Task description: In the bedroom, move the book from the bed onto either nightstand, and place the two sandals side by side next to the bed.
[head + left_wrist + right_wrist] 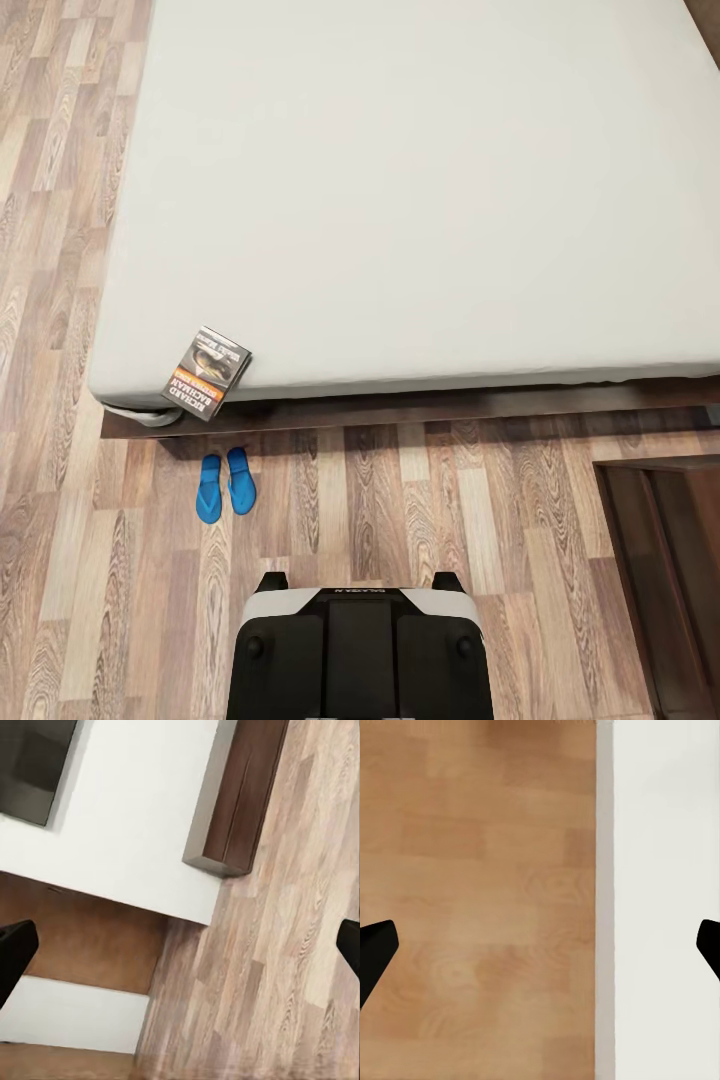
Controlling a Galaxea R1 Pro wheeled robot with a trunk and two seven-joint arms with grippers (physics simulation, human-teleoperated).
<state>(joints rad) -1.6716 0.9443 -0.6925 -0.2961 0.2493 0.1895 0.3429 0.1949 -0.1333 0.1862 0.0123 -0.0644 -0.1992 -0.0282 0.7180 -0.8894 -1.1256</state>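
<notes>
Book (pixel 207 372) lies on bed (pixel 420 200) corner, eleven o'clock from robot base (pixel 360 655). Two sandals (pixel 225 485) side by side on floor (pixel 420 520) just below. Left gripper (pixel 180 949) and right gripper (pixel 540 952): jaws wide apart, empty.

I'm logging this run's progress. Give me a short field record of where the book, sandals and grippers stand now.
book: lying flat on the near left corner of the bed, overhanging the edge slightly
sandals: side by side on the wood floor just in front of the bed
dark wooden furniture: at the right, partly cut off
left gripper: open, nothing between the fingertips
right gripper: open, empty
book step: not yet done
</notes>
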